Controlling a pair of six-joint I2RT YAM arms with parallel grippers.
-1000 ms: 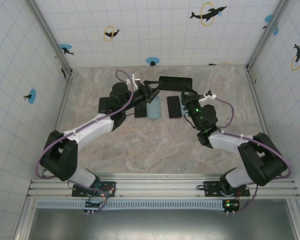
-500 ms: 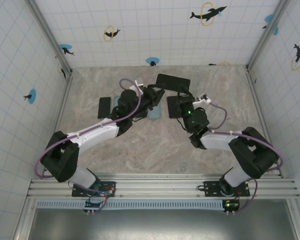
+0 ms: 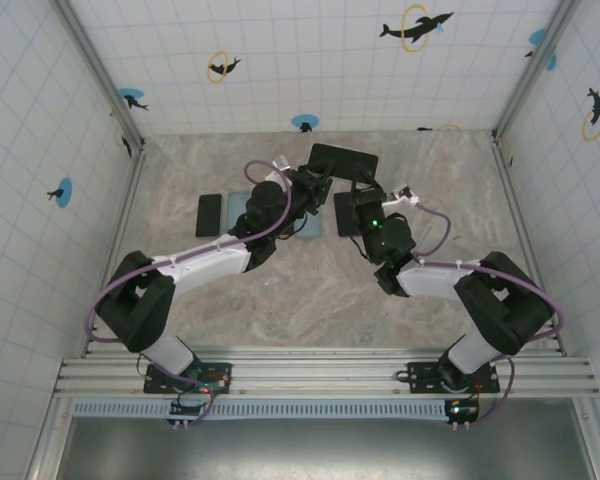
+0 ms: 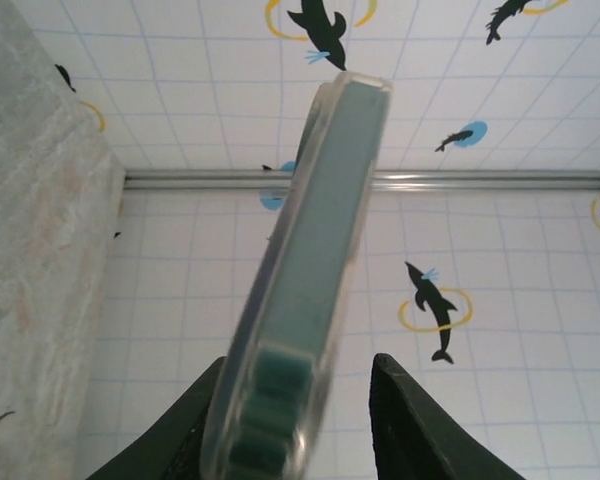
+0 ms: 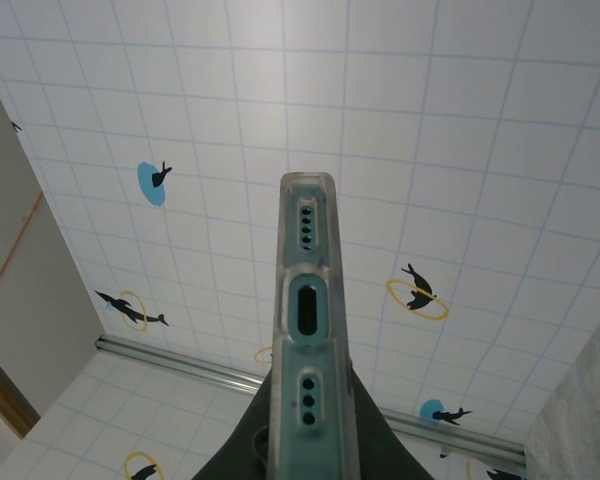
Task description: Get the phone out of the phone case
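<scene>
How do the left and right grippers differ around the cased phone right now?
The right gripper is clamped tight on the cased phone; the left gripper straddles it with a gap at one finger. The right gripper faces its port end, the left gripper a buttoned side edge. Both have it between their fingers.

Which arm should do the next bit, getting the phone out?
Probably the left. The right gripper is shut on the end of the cased phone, steadying it; the left gripper is open astride its edge, ready to pinch and peel.

Probably a lab cell — dolphin-marked grid walls (image 3: 300,60).
</scene>
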